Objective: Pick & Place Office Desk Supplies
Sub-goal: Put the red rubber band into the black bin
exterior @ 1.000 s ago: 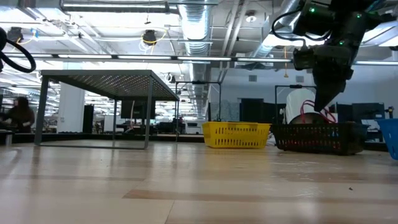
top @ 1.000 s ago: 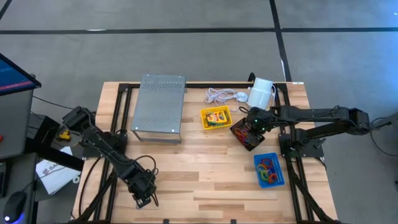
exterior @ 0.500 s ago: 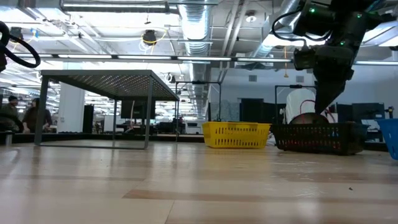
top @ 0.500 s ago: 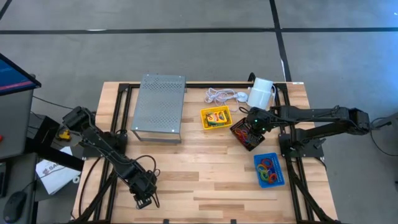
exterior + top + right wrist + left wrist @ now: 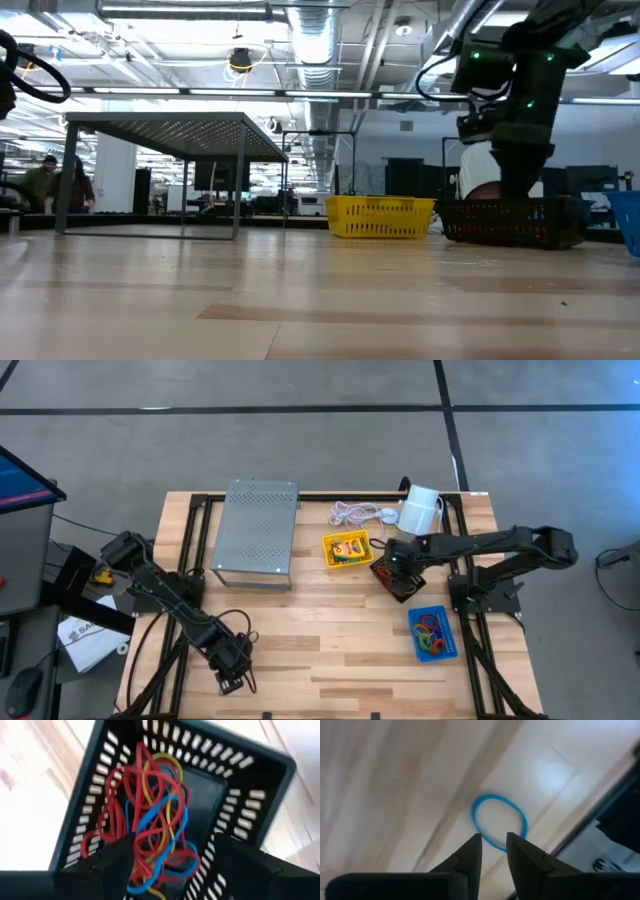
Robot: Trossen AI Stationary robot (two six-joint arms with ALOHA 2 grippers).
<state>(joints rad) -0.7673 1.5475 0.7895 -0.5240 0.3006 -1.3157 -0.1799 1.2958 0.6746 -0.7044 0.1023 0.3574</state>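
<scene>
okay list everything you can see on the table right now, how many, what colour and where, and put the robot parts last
yellow tray: one, yellow, table centre, holds crayon box
black mesh tray: one, right of it, holds tangled rubber bands, red, blue, yellow
blue tray: one, near right, holds bands
blue band: one, loose, near left
metal riser: one, grey, far left
white cord: one, far edge
white cylinder: one, far right
left gripper: narrowly open, above blue band
right gripper: open, over black tray

- Grey concrete floor point(image 5: 300, 450) crossed by dark lines surrounds the wooden counter point(image 5: 330, 650).
- Overhead run silver ducts point(image 5: 320, 45) and strip lights point(image 5: 200, 92).
- Two people point(image 5: 55, 180) stand far off.
</scene>
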